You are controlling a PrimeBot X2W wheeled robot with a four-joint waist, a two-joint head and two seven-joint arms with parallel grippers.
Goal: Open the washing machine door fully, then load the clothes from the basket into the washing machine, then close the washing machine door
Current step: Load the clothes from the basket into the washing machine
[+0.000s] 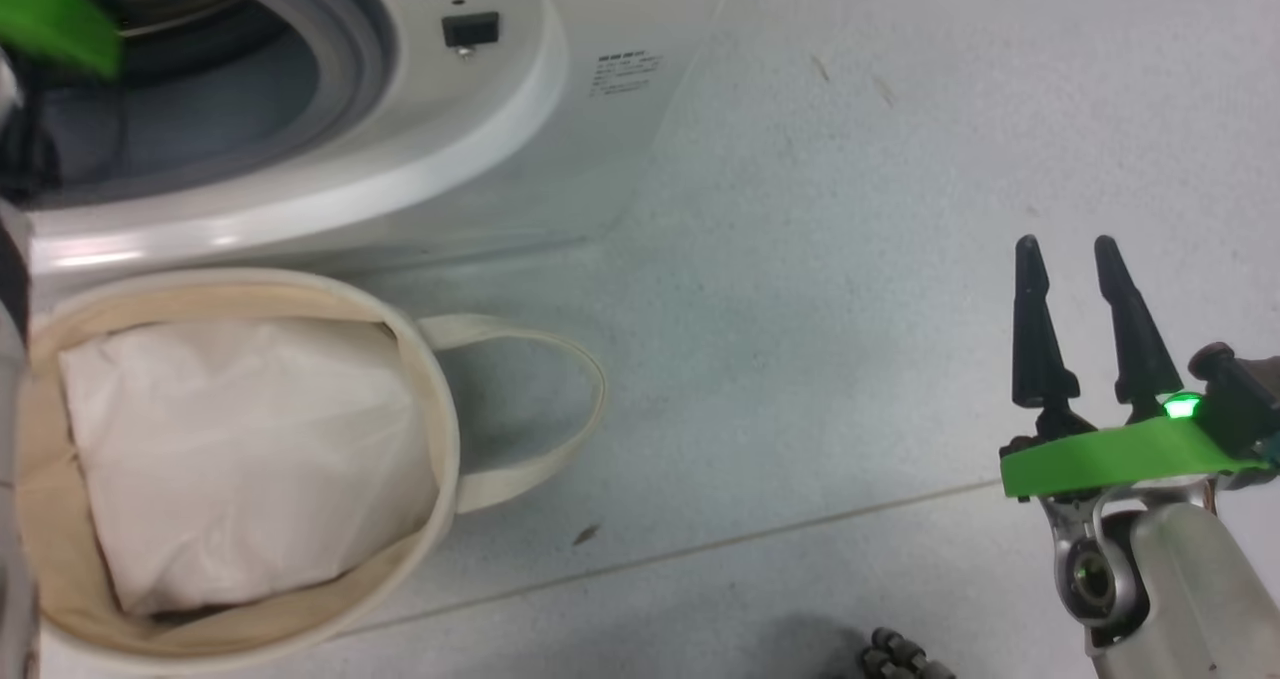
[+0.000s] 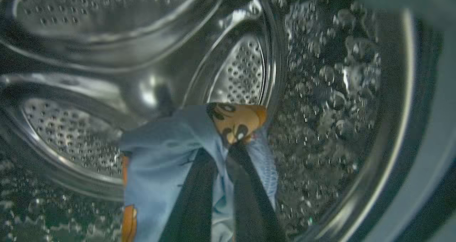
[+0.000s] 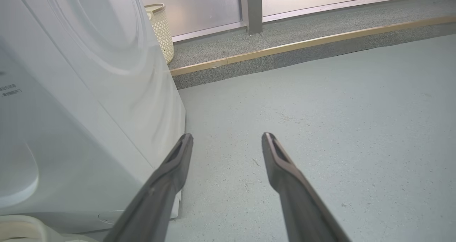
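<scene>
Clothes [image 2: 160, 156] clamped in left hand [image 2: 221, 150] inside washing machine [image 2: 71, 135], right hand [image 1: 1068, 251] apart, white pad [image 1: 240, 449] filling basket [image 1: 442, 439]

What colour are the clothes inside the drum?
The clothes are light blue with orange-brown prints; left wrist view.

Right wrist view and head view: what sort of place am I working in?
Probably a laundry corner, perhaps a mock-up: a white front-loading washing machine on a pale grey floor, a cream canvas basket in front of it, and a perforated hamper by frosted glass panels.
</scene>
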